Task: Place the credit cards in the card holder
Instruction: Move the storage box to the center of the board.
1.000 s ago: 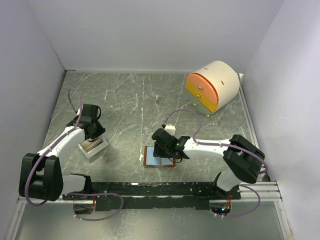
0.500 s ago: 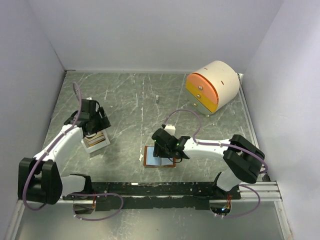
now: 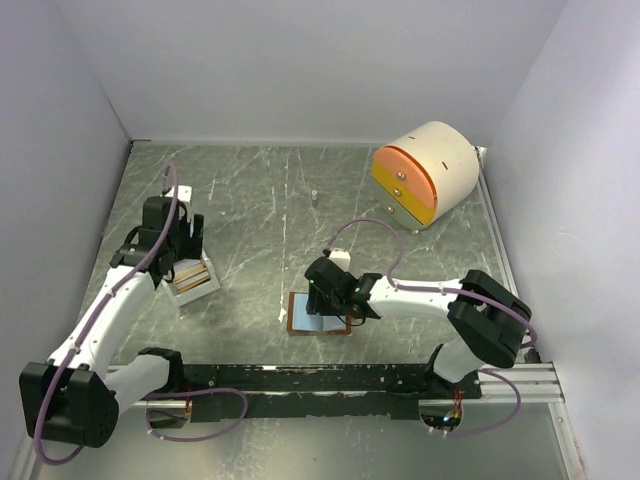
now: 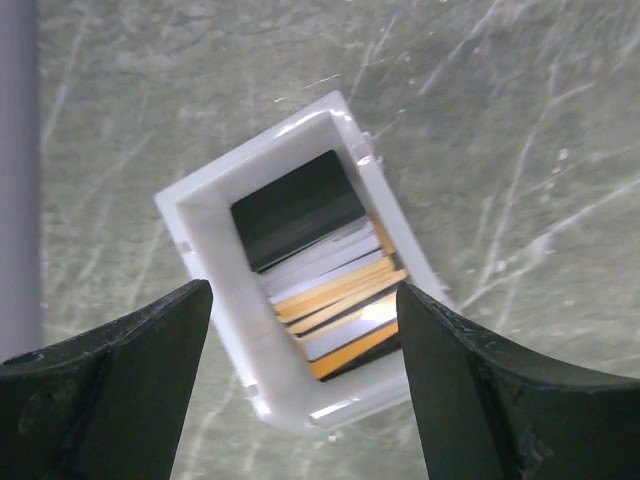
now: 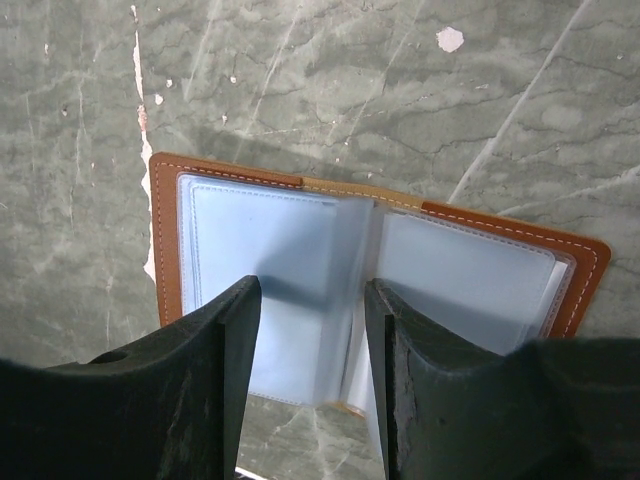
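1. The left gripper point(image 4: 303, 300) hangs with its jaws wide apart and nothing between them; one finger stands to each side of the tray point(image 4: 200, 230) below it.
2. The cards point(image 4: 320, 270) lie stacked in the white tray; a dark one is on top, with silver and gold edges fanned out beneath it.
3. In the top view the tray point(image 3: 192, 282) sits on the left of the table point(image 3: 260, 200); the left gripper point(image 3: 183, 255) is right over it.
4. The right gripper point(image 5: 312, 290) is also parted and grips nothing; its fingers are low over the holder point(image 5: 270, 270), and whether they touch it cannot be told.
5. The holder lies open and flat, its pale blue pockets up and its brown stitched rim showing; a loose middle leaf rises between the two fingers.
6. Seen from above, the holder point(image 3: 305, 322) lies near the table's middle front, partly under the right gripper point(image 3: 325, 295); it is well apart from the tray.
7. A cream-and-orange drawer unit point(image 3: 425, 170) stands at the far right corner.
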Motion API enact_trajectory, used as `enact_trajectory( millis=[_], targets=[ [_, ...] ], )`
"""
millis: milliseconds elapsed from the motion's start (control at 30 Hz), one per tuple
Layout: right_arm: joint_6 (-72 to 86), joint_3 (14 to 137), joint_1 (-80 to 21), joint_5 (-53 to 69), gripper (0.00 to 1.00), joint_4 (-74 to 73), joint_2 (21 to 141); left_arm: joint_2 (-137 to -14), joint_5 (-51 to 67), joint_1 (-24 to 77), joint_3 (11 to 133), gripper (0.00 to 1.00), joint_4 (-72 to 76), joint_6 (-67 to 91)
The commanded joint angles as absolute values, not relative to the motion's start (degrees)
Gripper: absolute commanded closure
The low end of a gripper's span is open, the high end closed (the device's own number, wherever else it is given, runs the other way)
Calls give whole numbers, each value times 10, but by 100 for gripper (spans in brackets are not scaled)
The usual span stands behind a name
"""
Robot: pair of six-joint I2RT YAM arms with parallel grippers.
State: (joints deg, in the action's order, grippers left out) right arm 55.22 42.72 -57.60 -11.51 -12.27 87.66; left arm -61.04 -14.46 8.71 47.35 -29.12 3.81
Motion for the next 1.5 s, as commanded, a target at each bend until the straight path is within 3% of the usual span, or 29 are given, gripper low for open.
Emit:
enact_trajectory(
  millis=[0,333,567,633,700,767,967,1267,1467],
  targets=[
    [540,407,-578,-106,54,-129,872,-595,-205,80,435,17,-231,-114],
    [542,386,-577,-117,54,-129,838,-599,-126,-16,407,21,-198,-89],
    [542,388,-577,-118,54,-127,835,-648,-158,-52,458,13,-247,86],
    [542,389,-577,-120,54,-133,830,-653,-154,-63,466,17,-272,153],
    [542,386,-577,-125,54,-137,822,-642,-144,-71,459,31,-285,231],
    [544,378,-578,-128,54,-136,812,-626,-124,-75,441,36,-277,269],
    [545,373,-577,-137,54,-141,793,-615,-90,-76,402,38,-288,341],
    [548,366,-577,-139,53,-135,791,-578,-75,-76,356,31,-280,367],
    [554,355,-577,-143,54,-147,785,-549,0,-73,340,36,-269,413]
  ],
)
